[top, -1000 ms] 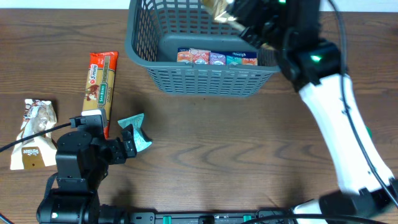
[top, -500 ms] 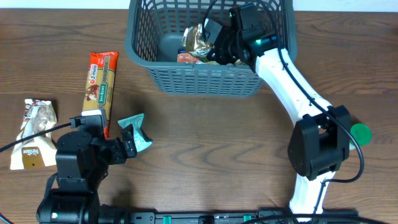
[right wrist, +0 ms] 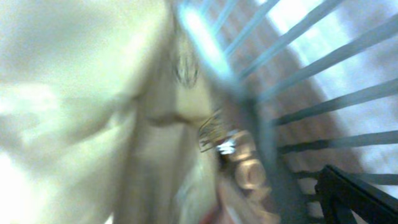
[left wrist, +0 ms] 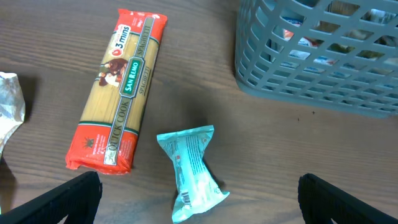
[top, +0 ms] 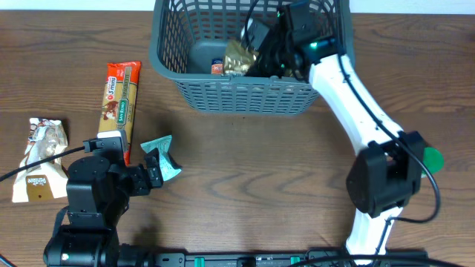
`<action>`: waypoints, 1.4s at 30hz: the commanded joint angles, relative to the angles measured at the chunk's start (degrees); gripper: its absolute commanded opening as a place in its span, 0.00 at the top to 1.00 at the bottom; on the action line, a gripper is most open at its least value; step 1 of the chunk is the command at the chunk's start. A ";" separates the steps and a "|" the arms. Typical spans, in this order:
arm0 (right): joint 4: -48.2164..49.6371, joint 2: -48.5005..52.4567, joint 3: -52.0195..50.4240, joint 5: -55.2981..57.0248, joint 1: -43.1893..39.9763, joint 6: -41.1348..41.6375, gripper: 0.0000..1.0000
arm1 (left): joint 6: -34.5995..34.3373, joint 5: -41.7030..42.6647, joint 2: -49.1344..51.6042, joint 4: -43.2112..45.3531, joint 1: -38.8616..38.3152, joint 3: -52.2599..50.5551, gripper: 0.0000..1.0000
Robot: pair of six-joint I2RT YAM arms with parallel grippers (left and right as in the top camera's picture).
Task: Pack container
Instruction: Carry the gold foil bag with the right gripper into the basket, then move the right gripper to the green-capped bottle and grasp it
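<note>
The container (top: 245, 98) is a dark grey-blue lattice basket at the top centre of the overhead view. My right gripper (top: 260, 46) reaches down inside it. Its jaws are open, and one dark finger (right wrist: 360, 199) shows at the far right of the blurred wrist view. A crinkled gold packet (top: 237, 56) lies loose just left of that gripper, filling most of the right wrist view (right wrist: 93, 93). A colourful packet (top: 216, 68) peeks out beneath it. My left gripper (top: 157, 172) is open over the table. A teal packet (left wrist: 189, 171) lies below its fingers, untouched.
A long orange spaghetti packet (top: 120, 95) lies left of the basket. A white and brown packet (top: 41, 159) sits at the far left. A green round object (top: 430, 158) rests beside the right arm's elbow. The basket's slatted wall (right wrist: 311, 106) is close to the right gripper.
The right arm came down into the basket with the gold packet, then opened its jaws. The packet now lies lower in the basket. The left arm stayed still.
</note>
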 commanded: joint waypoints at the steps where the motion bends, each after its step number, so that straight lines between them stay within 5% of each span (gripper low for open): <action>1: 0.66 -8.90 8.59 0.83 -2.58 8.92 0.01 | 0.94 -0.68 -0.02 0.07 -0.20 1.07 0.02; 8: -6.14 -14.40 21.07 13.09 -10.82 28.89 0.01 | 0.96 -0.68 0.00 0.07 -0.20 1.07 0.02; 14: -27.06 -18.45 22.95 24.87 -22.16 54.03 0.01 | 0.96 -0.68 0.00 0.07 -0.20 1.07 0.02; 19: -41.66 -19.78 22.95 25.27 -31.85 65.85 0.01 | 0.96 -0.68 0.00 0.07 -0.20 1.07 0.02; 30: -53.53 -19.67 13.73 23.91 -48.68 69.07 0.01 | 0.98 -0.68 0.00 0.07 -0.20 1.07 0.02; 42: -35.26 -19.67 -17.46 18.95 -53.90 66.45 0.01 | 0.98 -0.68 0.00 0.07 -0.20 1.07 0.02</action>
